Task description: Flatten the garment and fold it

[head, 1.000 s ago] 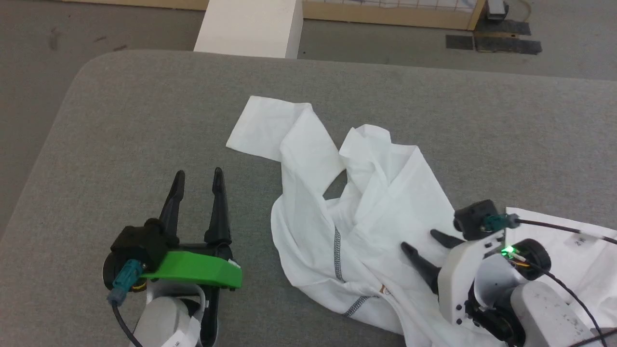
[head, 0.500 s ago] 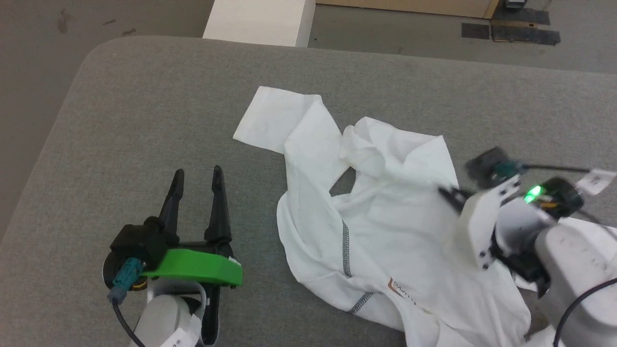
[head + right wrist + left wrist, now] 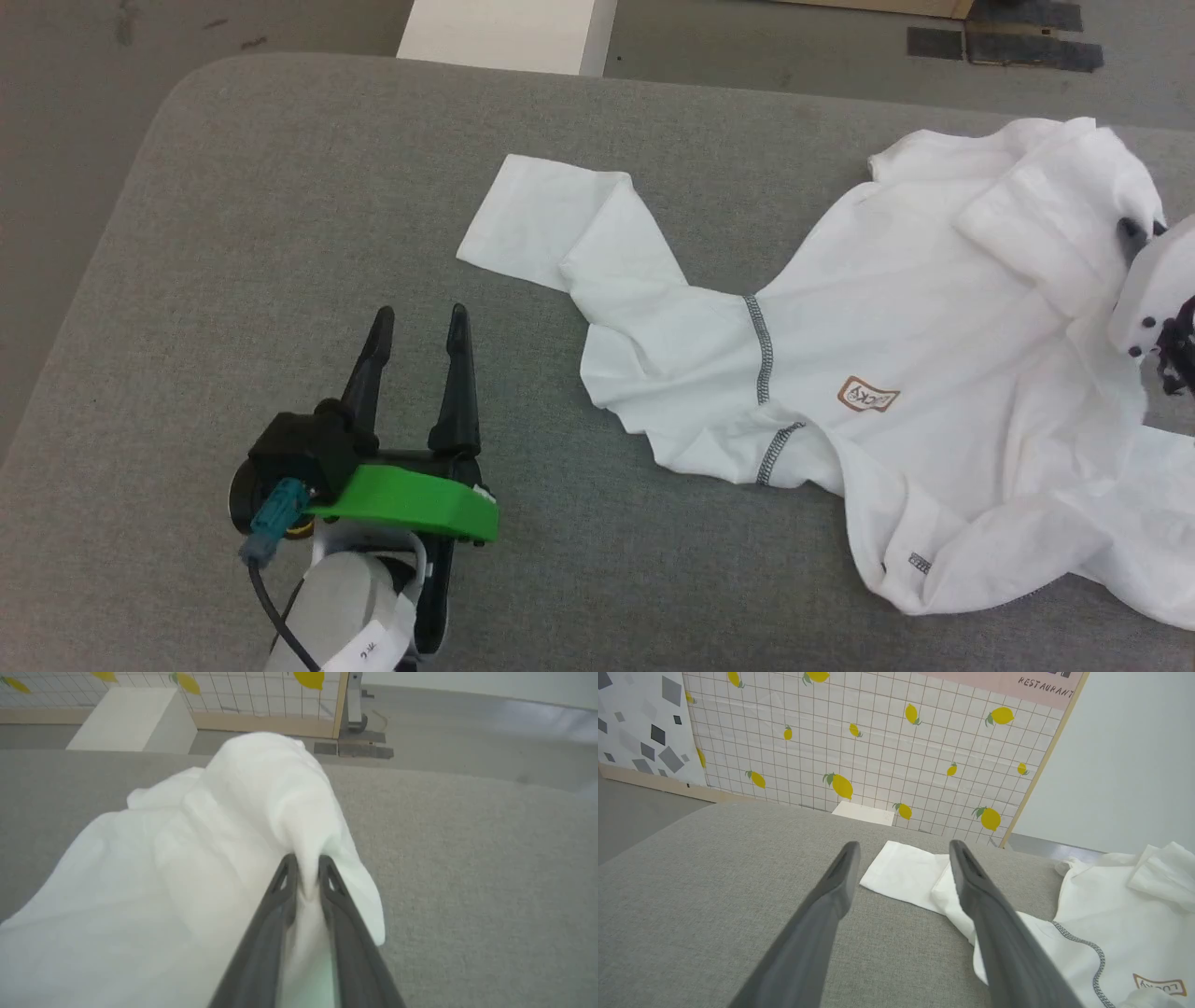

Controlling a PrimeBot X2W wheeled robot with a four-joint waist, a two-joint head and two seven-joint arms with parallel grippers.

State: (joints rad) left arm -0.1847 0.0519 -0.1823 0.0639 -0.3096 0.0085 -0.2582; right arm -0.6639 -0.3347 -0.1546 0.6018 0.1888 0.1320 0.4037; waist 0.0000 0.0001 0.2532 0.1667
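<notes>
On the grey worktop [image 3: 280, 233]: the garment [image 3: 934, 355] lies on the right half, well apart from the left edge.
Long axis: it runs across the worktop from left to right in the head view; one sleeve [image 3: 551, 219] points to the far left and ends in a flat, square cuff.
Lay: the left part is flat; the right part is lifted into a rounded fold, and the near edge is bunched in soft wrinkles.
Material: thin white cloth, smooth and matte; the worktop is a woven felt-like grey with a rounded corner.
Seams: dark grey zigzag stitching [image 3: 761, 350] goes along the shoulder and bends toward the near side.
Writing: a small orange-brown patch [image 3: 868, 395] on the chest seems to read LUCKY; a pink strip above the lemon-printed screen [image 3: 878, 742] shows RESTAURANT.
Right claw [image 3: 307, 861]: fingers pressed together on the lifted fold of the garment.
Left claw [image 3: 420, 313]: fingers apart and empty, over bare worktop near the sleeve.
Behind: a white box [image 3: 509, 33] stands on the floor past the far edge.
</notes>
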